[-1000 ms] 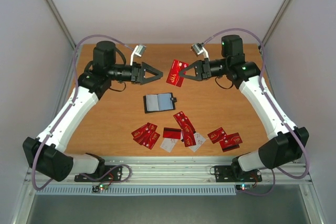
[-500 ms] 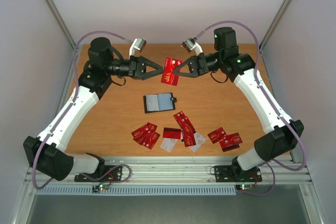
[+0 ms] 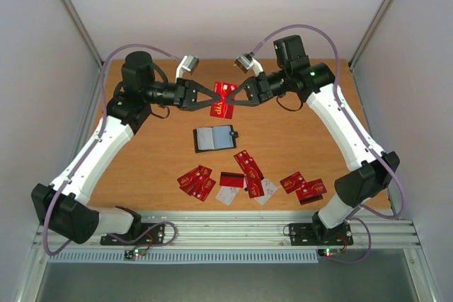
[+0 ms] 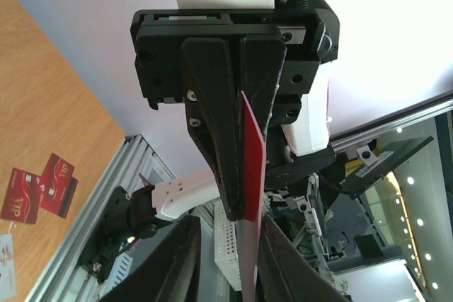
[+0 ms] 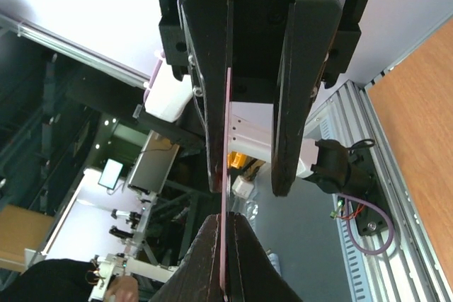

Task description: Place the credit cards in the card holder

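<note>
Red credit card (image 3: 221, 109) held in mid-air at upper centre, right gripper (image 3: 231, 97) clamped on one edge, left gripper (image 3: 211, 97) with jaws apart around the opposite edge, black folding card holder (image 3: 214, 138) lying open at centre of wooden surface (image 3: 156, 148), red and white cards (image 3: 249, 165) scattered below it

I see: wooden tabletop (image 3: 304, 143); aluminium frame rail (image 3: 233, 225) along its near edge, slotted grey strip (image 3: 226, 255) just outside; white enclosure walls (image 3: 226, 5) past far, left, right edges.
</note>
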Motion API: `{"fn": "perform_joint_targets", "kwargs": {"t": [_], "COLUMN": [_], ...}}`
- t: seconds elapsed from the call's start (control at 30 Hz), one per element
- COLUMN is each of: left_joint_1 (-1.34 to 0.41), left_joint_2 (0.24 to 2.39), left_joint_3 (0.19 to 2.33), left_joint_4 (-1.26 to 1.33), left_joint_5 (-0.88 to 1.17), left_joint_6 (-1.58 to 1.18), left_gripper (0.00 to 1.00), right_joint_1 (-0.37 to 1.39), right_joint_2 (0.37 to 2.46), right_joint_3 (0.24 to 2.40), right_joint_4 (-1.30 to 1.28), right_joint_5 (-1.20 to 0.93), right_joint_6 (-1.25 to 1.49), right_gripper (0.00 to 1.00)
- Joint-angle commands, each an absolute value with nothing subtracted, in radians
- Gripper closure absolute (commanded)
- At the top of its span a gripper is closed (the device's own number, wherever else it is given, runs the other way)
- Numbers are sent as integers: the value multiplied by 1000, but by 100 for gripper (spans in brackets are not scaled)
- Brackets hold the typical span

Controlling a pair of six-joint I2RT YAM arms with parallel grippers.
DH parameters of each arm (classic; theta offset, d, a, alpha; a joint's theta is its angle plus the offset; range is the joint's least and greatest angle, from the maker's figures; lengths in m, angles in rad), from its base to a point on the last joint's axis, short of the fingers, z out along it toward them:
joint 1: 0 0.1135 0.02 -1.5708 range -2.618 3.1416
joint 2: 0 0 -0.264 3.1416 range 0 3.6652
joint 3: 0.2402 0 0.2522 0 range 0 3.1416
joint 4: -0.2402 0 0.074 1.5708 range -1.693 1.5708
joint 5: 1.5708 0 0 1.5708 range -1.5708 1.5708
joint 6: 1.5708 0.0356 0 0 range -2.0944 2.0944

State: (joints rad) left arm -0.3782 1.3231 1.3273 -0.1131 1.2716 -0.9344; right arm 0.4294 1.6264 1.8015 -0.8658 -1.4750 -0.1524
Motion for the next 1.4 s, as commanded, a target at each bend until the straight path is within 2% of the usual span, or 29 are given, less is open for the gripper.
{"fn": "perform_joint_targets", "kwargs": {"t": [0.0,0.13,0.23,0.33,0.37,0.4,0.5,0.57,0.63,0.97,1.17,1.37], "left_joint_1": [-389,-393,-393,-393,-393,-393,-393,-392,-391,-391,-371,-339], "left_joint_2": [1326,1330,1325,1317,1317,1316,1311,1306,1304,1371,1477,1597], "left_joint_3": [1362,1369,1372,1373,1379,1388,1401,1401,1389,1366,1373,1352], "left_joint_4": [-178,-204,-224,-260,-306,-331,-419,-464,-494,-691,-821,-803], "left_joint_5": [1286,1280,1263,1239,1222,1207,1170,1144,1121,961,846,812], "left_joint_6": [-868,-845,-829,-812,-790,-771,-708,-677,-649,-495,-349,-266], "left_gripper": [79,99,100,100,100,100,100,100,100,100,100,100], "right_joint_1": [456,469,472,472,472,472,471,467,457,388,388,388], "right_joint_2": [1655,1682,1690,1694,1698,1697,1674,1642,1612,1499,1500,1539], "right_joint_3": [1881,1928,1953,1974,1981,1983,1971,1940,1898,1683,1603,1580], "right_joint_4": [-993,-1088,-1127,-1153,-1166,-1173,-1187,-1181,-1158,-1036,-1010,-974], "right_joint_5": [-1465,-1438,-1412,-1355,-1327,-1304,-1227,-1162,-1090,-762,-713,-723], "right_joint_6": [-257,-321,-350,-350,-352,-347,-347,-340,-314,-156,-107,-104], "right_gripper": [99,99,98,88,83,71,49,39,34,29,29,28]}}
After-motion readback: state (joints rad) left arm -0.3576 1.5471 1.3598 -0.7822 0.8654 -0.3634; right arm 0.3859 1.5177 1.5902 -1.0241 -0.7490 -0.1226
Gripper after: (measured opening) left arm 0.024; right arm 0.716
